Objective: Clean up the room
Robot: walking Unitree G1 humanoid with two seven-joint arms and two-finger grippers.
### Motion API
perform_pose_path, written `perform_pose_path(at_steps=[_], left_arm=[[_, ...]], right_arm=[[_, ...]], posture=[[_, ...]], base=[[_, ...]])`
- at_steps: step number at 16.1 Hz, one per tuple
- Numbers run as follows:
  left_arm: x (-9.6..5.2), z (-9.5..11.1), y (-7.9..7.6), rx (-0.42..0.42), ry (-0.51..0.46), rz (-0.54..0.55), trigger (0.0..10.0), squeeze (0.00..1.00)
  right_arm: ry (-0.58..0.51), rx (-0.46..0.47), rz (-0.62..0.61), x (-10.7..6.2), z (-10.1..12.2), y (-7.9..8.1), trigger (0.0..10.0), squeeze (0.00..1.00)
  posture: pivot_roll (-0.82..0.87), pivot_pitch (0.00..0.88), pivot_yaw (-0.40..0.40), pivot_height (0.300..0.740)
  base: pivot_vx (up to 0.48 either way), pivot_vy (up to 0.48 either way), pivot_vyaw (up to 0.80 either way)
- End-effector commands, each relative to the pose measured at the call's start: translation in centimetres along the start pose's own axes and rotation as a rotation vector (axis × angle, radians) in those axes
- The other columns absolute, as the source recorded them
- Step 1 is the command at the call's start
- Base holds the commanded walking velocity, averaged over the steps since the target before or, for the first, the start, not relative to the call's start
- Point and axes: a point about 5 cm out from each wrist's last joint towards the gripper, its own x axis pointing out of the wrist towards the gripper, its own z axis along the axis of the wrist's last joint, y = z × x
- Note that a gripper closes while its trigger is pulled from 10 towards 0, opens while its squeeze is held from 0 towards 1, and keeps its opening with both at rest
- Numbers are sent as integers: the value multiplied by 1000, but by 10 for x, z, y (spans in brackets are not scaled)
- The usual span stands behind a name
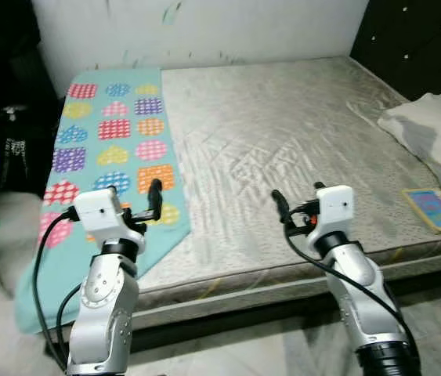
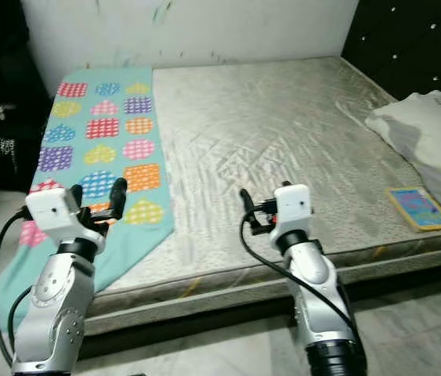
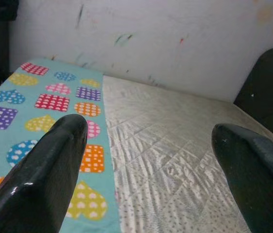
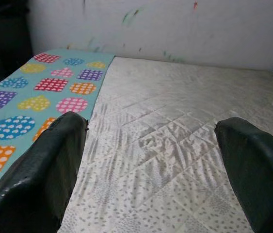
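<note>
Both claws, left claw (image 3: 146,160) and right claw (image 4: 151,165), gape wide, empty, above mattress (image 1: 298,157).

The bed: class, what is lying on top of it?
On the mattress lie a teal blanket with coloured hearts, a white pillow and a small book. Whatever is beneath the blanket and pillow is covered.

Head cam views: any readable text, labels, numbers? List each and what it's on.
None readable.
Flat blue-and-yellow book near the mattress's right edge: cover print too blurred to read.
White pillow: small green mark, too small to tell if it is text.
Teal blanket with coloured hearts and squares: pattern only, no lettering.
</note>
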Motion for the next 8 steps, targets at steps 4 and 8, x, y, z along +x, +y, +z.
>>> perform_pose_path(at_steps=[4,8], left_arm=[[0,2,4,13,-6,17,10000,0],[-1,5,0,15,-26,-20,10000,0]], right_arm=[[-14,2,15,2,2,6,10000,0],[-13,1,18,2,2,6,10000,0]], posture=[[-161,55,10,740],[-161,55,10,740]], base=[[0,354,0],[0,0,0]])
